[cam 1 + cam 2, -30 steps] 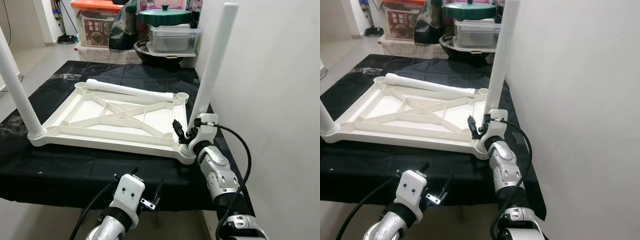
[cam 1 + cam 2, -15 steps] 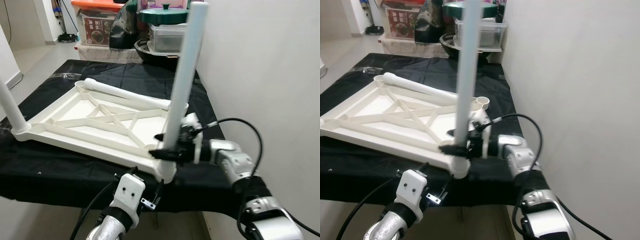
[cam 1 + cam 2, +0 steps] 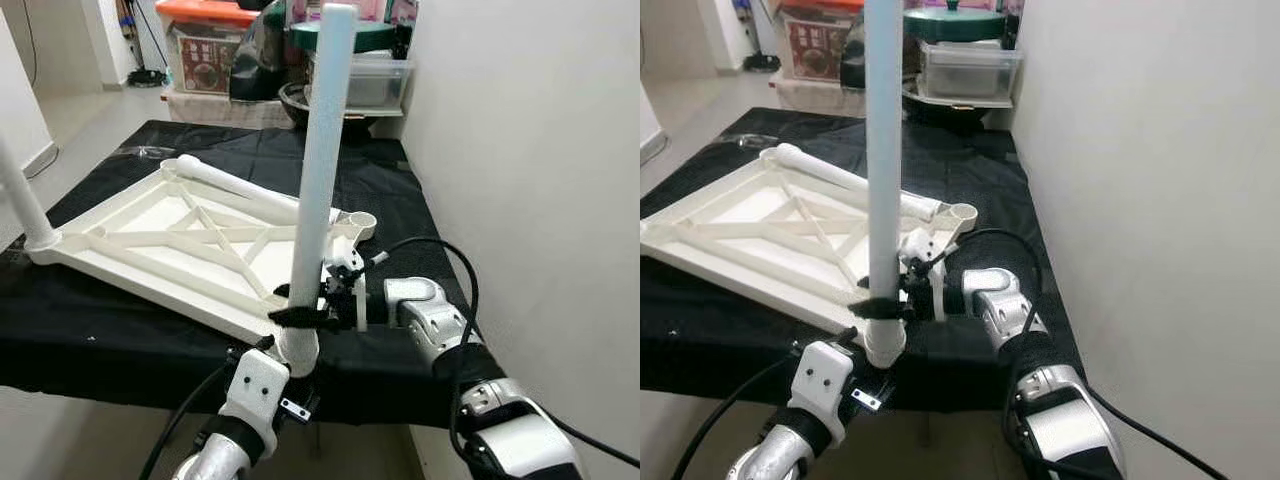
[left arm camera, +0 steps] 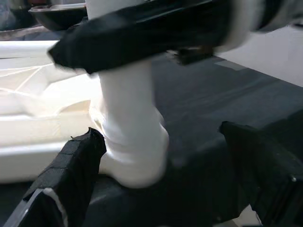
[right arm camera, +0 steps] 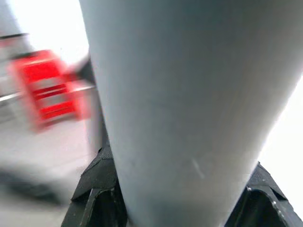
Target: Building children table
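An upturned white table top [image 3: 150,240] lies on the black-covered table [image 3: 120,330]. A white leg [image 3: 322,150] stands upright in its near corner socket. My right gripper [image 3: 300,318] is shut on the base of this leg, and its fingers [image 5: 94,189] flank the leg [image 5: 189,94] in the right wrist view. Just below the table's front edge is my left gripper [image 4: 165,175], open under that corner socket [image 4: 132,142]. A second leg [image 3: 20,195] stands upright at the near left corner. A loose leg [image 3: 235,185] lies across the far side. The right far socket [image 3: 362,220] is empty.
A white wall [image 3: 530,150] runs close along the right side of the table. Storage boxes [image 3: 205,60], a dark bowl and a green-lidded pot [image 3: 345,35] crowd the back. Open floor [image 3: 70,110] lies to the left.
The right gripper has closed on the leg's base. The table top has swung round, bringing that corner and its leg leftward to the front edge above my left gripper.
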Tool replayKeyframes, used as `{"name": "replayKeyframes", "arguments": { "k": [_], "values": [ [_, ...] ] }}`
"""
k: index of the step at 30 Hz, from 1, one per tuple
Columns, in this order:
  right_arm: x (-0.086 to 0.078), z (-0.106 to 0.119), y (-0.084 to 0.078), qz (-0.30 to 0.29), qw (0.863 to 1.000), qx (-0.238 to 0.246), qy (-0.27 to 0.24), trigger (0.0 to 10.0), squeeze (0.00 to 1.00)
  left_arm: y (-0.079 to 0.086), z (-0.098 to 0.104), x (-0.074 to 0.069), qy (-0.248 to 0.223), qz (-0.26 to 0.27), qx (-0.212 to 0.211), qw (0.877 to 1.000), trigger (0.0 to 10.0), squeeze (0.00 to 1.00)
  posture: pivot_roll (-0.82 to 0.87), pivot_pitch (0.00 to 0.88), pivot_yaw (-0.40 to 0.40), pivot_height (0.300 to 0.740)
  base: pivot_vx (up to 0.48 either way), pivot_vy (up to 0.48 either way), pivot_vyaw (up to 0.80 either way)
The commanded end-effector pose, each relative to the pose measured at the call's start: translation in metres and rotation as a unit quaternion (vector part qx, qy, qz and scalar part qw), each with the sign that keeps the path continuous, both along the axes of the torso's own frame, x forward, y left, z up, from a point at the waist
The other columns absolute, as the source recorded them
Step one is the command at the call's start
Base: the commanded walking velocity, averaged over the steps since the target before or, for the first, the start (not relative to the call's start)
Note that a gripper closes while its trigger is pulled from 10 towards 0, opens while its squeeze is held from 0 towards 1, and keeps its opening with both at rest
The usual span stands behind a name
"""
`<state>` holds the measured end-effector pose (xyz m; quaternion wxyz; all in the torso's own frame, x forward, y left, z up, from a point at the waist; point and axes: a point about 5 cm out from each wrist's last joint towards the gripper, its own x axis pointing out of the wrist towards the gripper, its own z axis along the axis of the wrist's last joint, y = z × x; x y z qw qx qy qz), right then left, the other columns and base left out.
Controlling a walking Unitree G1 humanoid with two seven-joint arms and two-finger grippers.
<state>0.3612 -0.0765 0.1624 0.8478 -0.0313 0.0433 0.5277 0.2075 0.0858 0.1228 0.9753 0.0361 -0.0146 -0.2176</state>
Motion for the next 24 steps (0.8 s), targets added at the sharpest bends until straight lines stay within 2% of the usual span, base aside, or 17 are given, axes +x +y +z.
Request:
{"name": "replayKeyframes", "arguments": {
  "k": [1, 2, 3, 4, 5, 6, 7, 8, 11, 13, 14, 16, 18, 19, 20, 23, 24],
  "values": [
    [0.011, -0.005, -0.018, -0.124, 0.992, -0.004, -0.001, 0.0, 0.00, 0.000, -0.001, -0.001, 0.001, 0.000, -0.001, 1.000, 10.0, 0.00, 0.12, 0.018, -0.104, 0.740, 0.000, 0.000, 0.00],
    [0.015, -0.006, -0.024, -0.185, 0.983, 0.003, 0.002, 0.0, 0.00, 0.000, -0.001, -0.001, 0.001, -0.001, -0.001, 1.000, 10.0, 0.00, 0.12, 0.017, -0.101, 0.740, 0.000, 0.000, 0.00],
    [0.015, -0.006, -0.024, -0.185, 0.983, 0.003, 0.002, 0.0, 0.00, 0.000, -0.001, -0.001, 0.001, -0.001, -0.001, 1.000, 10.0, 0.00, 0.12, 0.017, -0.101, 0.740, 0.000, 0.000, 0.00],
    [0.019, -0.009, -0.033, -0.270, 0.963, 0.000, 0.007, 0.0, 0.00, 0.000, -0.001, -0.001, 0.001, -0.001, -0.001, 1.000, 10.0, 0.00, 0.12, 0.015, -0.099, 0.740, 0.000, 0.000, 0.00],
    [0.019, -0.009, -0.033, -0.270, 0.963, 0.000, 0.007, 0.0, 0.00, 0.000, -0.001, -0.001, 0.001, -0.001, -0.001, 1.000, 10.0, 0.00, 0.12, 0.015, -0.099, 0.740, 0.000, 0.000, 0.00],
    [0.020, -0.012, -0.042, -0.346, 0.938, 0.001, 0.011, 0.0, 0.00, 0.000, -0.001, -0.001, 0.001, -0.002, -0.001, 1.000, 10.0, 0.00, 0.11, 0.014, -0.096, 0.740, 0.000, 0.000, 0.00],
    [0.020, -0.012, -0.042, -0.346, 0.938, 0.001, 0.011, 0.0, 0.00, 0.000, -0.001, -0.001, 0.001, -0.002, -0.001, 1.000, 10.0, 0.00, 0.11, 0.014, -0.096, 0.740, 0.000, 0.000, 0.00],
    [0.016, -0.022, -0.060, -0.497, 0.868, -0.002, 0.025, 0.0, 0.00, 0.000, -0.001, -0.001, 0.002, -0.003, -0.001, 1.000, 10.0, 0.00, 0.11, 0.014, -0.095, 0.740, 0.000, 0.000, 0.00],
    [0.014, -0.025, -0.063, -0.531, 0.847, -0.004, 0.028, 0.0, 0.00, 0.000, -0.001, -0.001, 0.002, -0.004, 0.000, 1.000, 10.0, 0.00, 0.11, 0.014, -0.095, 0.740, 0.000, 0.000, 0.00],
    [-0.002, -0.032, -0.055, -0.610, 0.791, 0.013, 0.043, 0.0, 0.00, 0.000, -0.002, 0.000, 0.002, -0.004, 0.000, 1.000, 10.0, 0.00, 0.12, 0.009, -0.099, 0.740, 0.000, 0.000, 0.00],
    [-0.002, -0.032, -0.055, -0.610, 0.791, 0.013, 0.043, 0.0, 0.00, 0.000, -0.002, 0.000, 0.002, -0.004, 0.000, 1.000, 10.0, 0.00, 0.12, 0.009, -0.099, 0.740, 0.000, 0.000, 0.00],
    [-0.016, -0.038, -0.035, -0.646, 0.760, 0.029, 0.063, 0.0, 0.00, -0.001, -0.002, 0.000, 0.002, -0.003, 0.000, 1.000, 10.0, 0.00, 0.12, 0.006, -0.102, 0.740, 0.000, 0.000, 0.00],
    [-0.018, -0.039, -0.028, -0.653, 0.754, 0.031, 0.066, 0.0, 0.00, -0.001, -0.002, -0.001, 0.002, -0.003, 0.000, 1.000, 10.0, 0.00, 0.12, 0.004, -0.103, 0.740, 0.000, 0.000, 0.00],
    [-0.019, -0.039, -0.021, -0.653, 0.753, 0.032, 0.071, 0.7, 0.00, -0.001, -0.002, -0.001, 0.002, -0.003, 0.000, 1.000, 10.0, 0.00, 0.12, 0.003, -0.106, 0.740, 0.000, 0.000, 0.00],
    [-0.019, -0.039, -0.014, -0.644, 0.761, 0.034, 0.073, 9.7, 0.00, -0.001, -0.002, -0.001, 0.002, -0.003, 0.000, 1.000, 10.0, 0.00, 0.12, 0.001, -0.107, 0.740, 0.000, 0.000, 0.00],
    [-0.018, -0.038, -0.010, -0.640, 0.764, 0.035, 0.075, 9.7, 0.00, -0.001, -0.002, -0.001, 0.002, -0.002, 0.000, 1.000, 10.0, 0.00, 0.12, 0.001, -0.107, 0.740, 0.000, 0.000, 0.00],
    [-0.017, -0.035, -0.004, -0.617, 0.782, 0.054, 0.072, 10.0, 0.65, -0.001, -0.002, -0.001, 0.002, -0.002, 0.000, 1.000, 10.0, 0.00, 0.12, 0.000, -0.107, 0.740, 0.000, 0.000, 0.00]
  ]
}}
